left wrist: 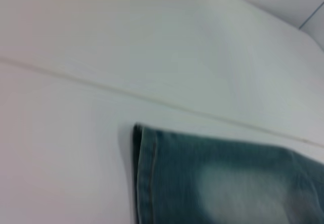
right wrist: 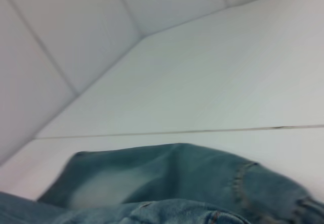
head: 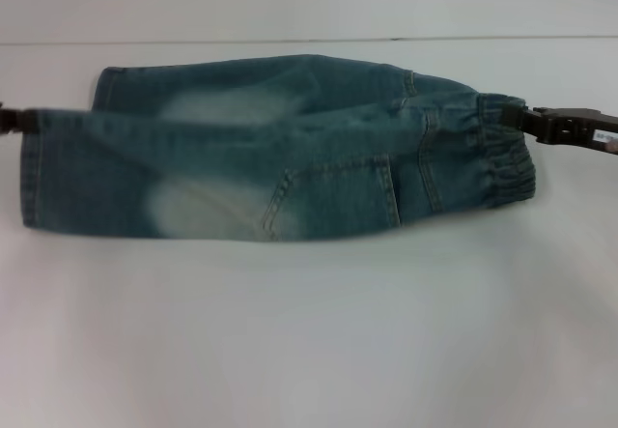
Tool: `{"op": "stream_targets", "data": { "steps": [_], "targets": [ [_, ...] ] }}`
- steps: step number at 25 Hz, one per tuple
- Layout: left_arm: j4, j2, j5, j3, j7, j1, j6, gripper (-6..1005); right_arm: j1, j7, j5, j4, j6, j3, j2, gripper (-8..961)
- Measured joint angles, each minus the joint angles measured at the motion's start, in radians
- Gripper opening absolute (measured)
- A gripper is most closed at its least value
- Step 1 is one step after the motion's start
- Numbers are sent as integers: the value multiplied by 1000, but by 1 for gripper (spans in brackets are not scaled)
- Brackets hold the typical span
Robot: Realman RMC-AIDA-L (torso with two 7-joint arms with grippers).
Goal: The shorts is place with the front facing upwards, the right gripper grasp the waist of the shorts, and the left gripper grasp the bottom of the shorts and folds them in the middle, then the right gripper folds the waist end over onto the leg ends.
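Observation:
Blue denim shorts [head: 280,157] with faded patches hang stretched between my two grippers above the white table, waist at the right and leg ends at the left. The near half is lifted and drapes forward over the far half. My right gripper [head: 526,119] is shut on the elastic waist [head: 507,153]. My left gripper [head: 24,119] is shut on the leg hem [head: 34,172] at the left edge. In the left wrist view the other leg's hem [left wrist: 144,173] lies on the table. The right wrist view looks over the far leg [right wrist: 167,176].
A white table [head: 309,331] lies under the shorts, with a thin seam [head: 290,40] across the back. Beyond it stands a white panelled wall [right wrist: 66,42].

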Motion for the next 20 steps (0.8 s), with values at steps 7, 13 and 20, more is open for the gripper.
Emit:
{"op": "stream_targets", "data": {
  "steps": [7, 13, 20],
  "targets": [
    [-42, -37, -43, 21, 82, -39, -151, 50, 18, -102, 47, 3, 159, 1, 63, 36],
    [-48, -79, -86, 33, 176, -72, -255, 53, 24, -211, 131, 6, 210, -4, 88, 36],
    [-69, -94, -161, 86, 237, -93, -404, 57, 27, -351, 271, 51, 244, 0, 90, 35]
  ]
}}
